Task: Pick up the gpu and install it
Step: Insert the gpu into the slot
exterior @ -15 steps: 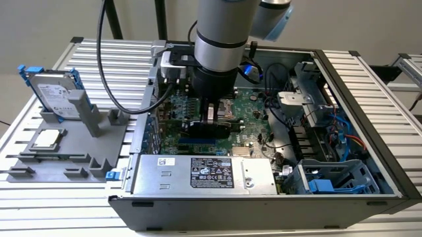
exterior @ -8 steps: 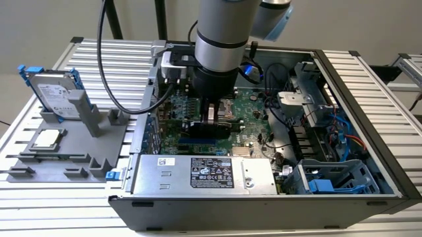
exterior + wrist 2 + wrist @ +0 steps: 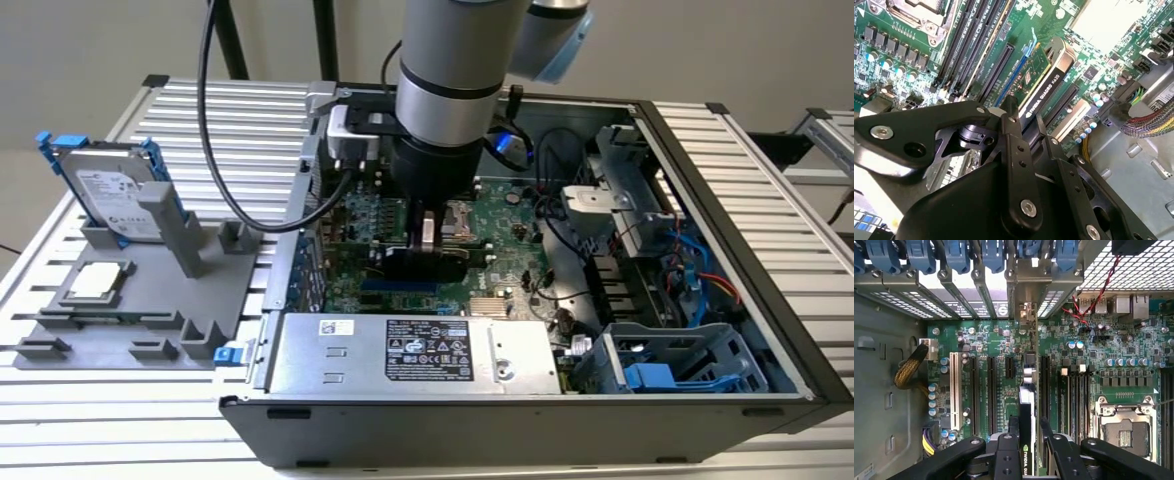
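A plain, pale beige wall (image 3: 94,40) runs behind the work area in the exterior view, unmarked and evenly lit. Two dark vertical metal posts (image 3: 324,40) stand against it. The work surface is a silver ribbed aluminium table (image 3: 240,130) made of parallel slatted profiles, with black end caps at its far corners. A second silver ribbed surface (image 3: 834,135) sits at the exterior view's right edge. Lighting is diffuse, with no hard shadows.
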`<state>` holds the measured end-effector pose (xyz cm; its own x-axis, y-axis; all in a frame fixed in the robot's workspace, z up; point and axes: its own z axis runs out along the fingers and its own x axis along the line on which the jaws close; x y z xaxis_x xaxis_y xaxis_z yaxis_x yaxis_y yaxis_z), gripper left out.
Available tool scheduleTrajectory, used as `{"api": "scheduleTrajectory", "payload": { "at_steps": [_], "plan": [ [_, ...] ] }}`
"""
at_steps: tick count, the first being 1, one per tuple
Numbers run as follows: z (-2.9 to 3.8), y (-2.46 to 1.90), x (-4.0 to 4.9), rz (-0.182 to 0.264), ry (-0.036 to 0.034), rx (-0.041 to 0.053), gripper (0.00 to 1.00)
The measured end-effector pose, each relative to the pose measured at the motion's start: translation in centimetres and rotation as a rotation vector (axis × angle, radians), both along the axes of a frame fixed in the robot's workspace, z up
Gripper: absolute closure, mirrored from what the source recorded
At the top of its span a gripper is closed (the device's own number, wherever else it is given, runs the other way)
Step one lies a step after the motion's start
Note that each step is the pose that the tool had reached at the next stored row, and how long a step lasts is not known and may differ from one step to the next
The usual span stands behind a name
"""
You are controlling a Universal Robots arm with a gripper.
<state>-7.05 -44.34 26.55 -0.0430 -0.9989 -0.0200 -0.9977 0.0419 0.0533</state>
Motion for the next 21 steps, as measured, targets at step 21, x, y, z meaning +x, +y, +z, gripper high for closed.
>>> {"api": "scheduleTrajectory", "payload": {
  "at_steps": [21],
  "plan": [
    [-0.64, 0.0, -0.41, 0.0, 0.0002, -0.0004, 1.0]
  ]
}}
